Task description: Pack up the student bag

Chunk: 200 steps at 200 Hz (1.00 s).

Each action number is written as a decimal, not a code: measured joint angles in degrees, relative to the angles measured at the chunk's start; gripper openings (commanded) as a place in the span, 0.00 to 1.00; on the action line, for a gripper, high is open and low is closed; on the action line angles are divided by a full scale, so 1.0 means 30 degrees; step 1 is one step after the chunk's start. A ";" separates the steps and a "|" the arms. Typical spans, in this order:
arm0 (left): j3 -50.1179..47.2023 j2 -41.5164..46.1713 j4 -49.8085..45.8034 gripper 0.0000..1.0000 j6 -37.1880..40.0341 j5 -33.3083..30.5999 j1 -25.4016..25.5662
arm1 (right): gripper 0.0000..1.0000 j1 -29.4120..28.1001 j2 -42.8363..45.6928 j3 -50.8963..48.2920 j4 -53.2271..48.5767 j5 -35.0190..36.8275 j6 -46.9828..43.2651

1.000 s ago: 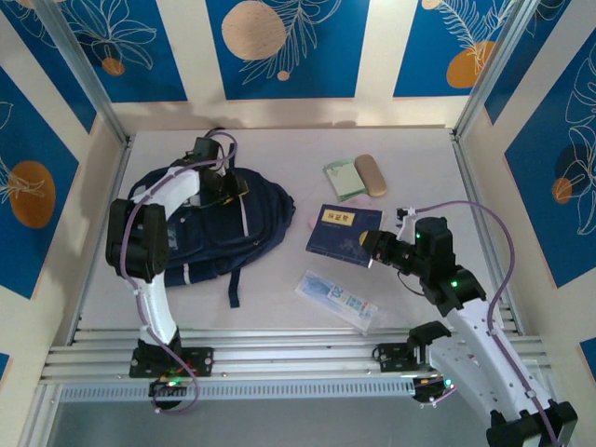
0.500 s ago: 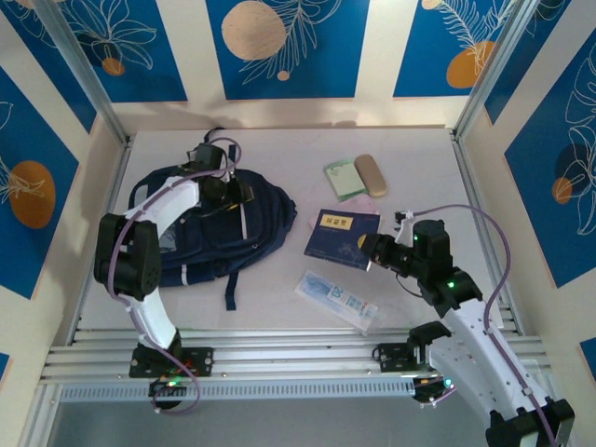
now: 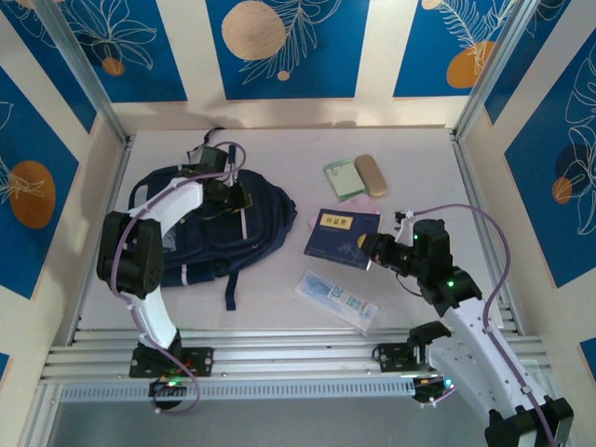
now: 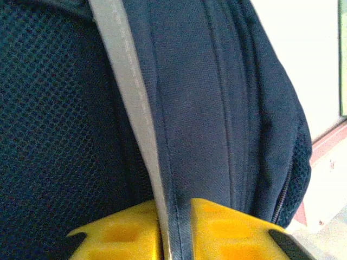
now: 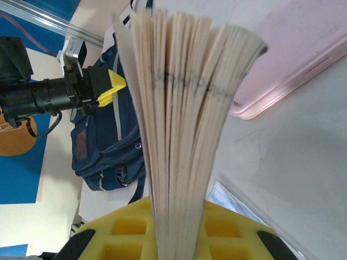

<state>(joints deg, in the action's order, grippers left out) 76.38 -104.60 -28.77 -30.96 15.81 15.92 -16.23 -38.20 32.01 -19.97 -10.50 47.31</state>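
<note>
The bag (image 3: 265,219) lies on the left half of the table (image 3: 419,168). My left gripper (image 3: 236,197) is pinched tight on a fold of its navy fabric, just beside the light stripe (image 4: 127,108). Right of the bag, my right gripper (image 3: 372,251) is clamped on the edge of a blue book (image 3: 340,240), with the pages (image 5: 184,108) standing between my fingers. The book's yellow label (image 3: 333,220) carries writing too small to read. A pink case (image 5: 293,70) lies beside it.

The left fingers (image 4: 122,237) have slid along the student bag (image 3: 209,244) toward its right edge. That edge now bulges slightly further out.
</note>
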 measured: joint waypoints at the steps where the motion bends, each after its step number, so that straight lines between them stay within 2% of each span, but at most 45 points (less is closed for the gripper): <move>1: 0.0000 -0.0015 -0.0007 0.00 -0.0022 0.0007 0.0000 | 0.00 0.0007 -0.0029 0.0000 0.0000 -0.0007 0.0007; 31: 0.0189 -0.0131 -0.0466 0.00 0.0692 -0.0219 0.0022 | 0.00 0.0066 -0.0219 0.0000 0.0000 -0.0087 0.0015; 60: 0.1464 0.0583 -0.2302 0.00 0.1770 -0.0321 0.0036 | 0.00 0.0066 -0.0219 0.0073 -0.0015 -0.0080 0.0007; 120: 0.3723 0.4590 -0.7133 0.00 0.4058 -0.0364 0.0022 | 0.00 0.0000 -0.1654 0.1421 0.0255 -0.0816 -0.0102; 152: 0.4065 0.6776 -0.8692 0.00 0.5027 -0.0226 0.0022 | 0.00 -0.0831 -0.2798 0.2718 0.0685 -0.1377 -0.0583; 200: 0.4262 0.8502 -1.0091 0.00 0.5894 0.2178 0.0022 | 0.00 -0.2630 -0.5625 0.4051 0.2040 -0.2747 -0.1013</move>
<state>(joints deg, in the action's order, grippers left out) 89.17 -79.09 -59.05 -13.28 22.35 15.99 -24.12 -55.07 44.16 -13.85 -18.74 44.27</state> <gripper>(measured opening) 0.037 0.117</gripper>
